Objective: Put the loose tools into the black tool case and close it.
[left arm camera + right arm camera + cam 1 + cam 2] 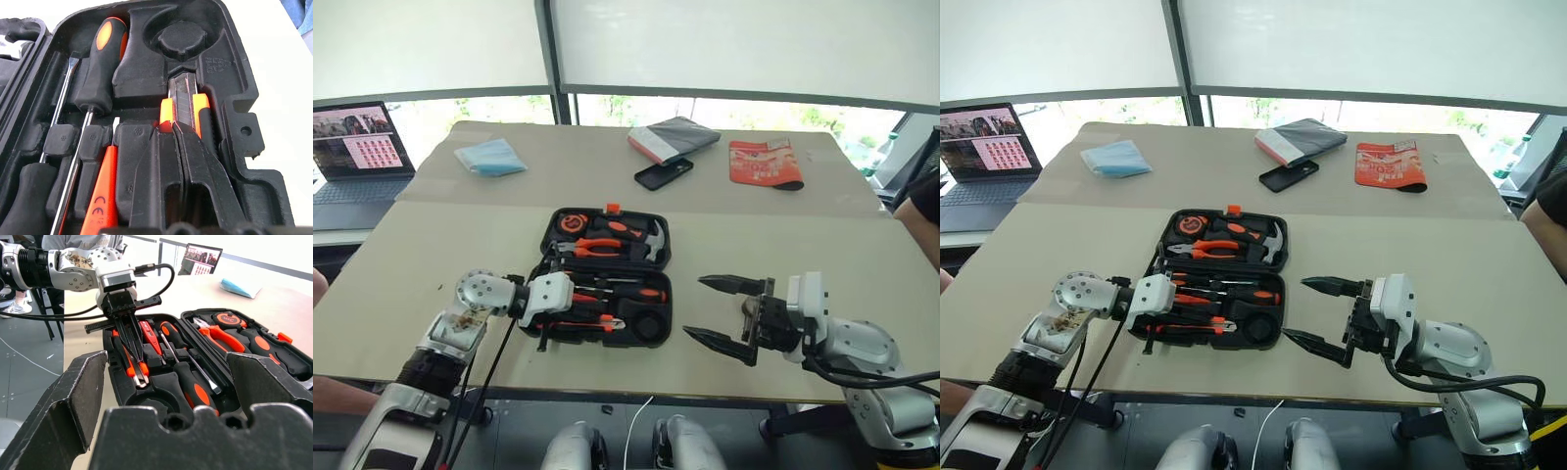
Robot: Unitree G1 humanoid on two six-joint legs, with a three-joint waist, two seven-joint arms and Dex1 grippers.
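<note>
Left gripper (138,367) closed, angled down, right gripper (722,315) spread wide

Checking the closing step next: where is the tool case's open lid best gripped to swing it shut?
Probably its far rim beside the orange latch, approached from beyond the case. The lid lies flat open, hinged along its near edge, so that rim is the free edge.

Bare table (783,245) right of open tool case (658,257) being left passable; left gripper (138,374) blocking case's lower-left slots; phone (664,173) lying above.
</note>
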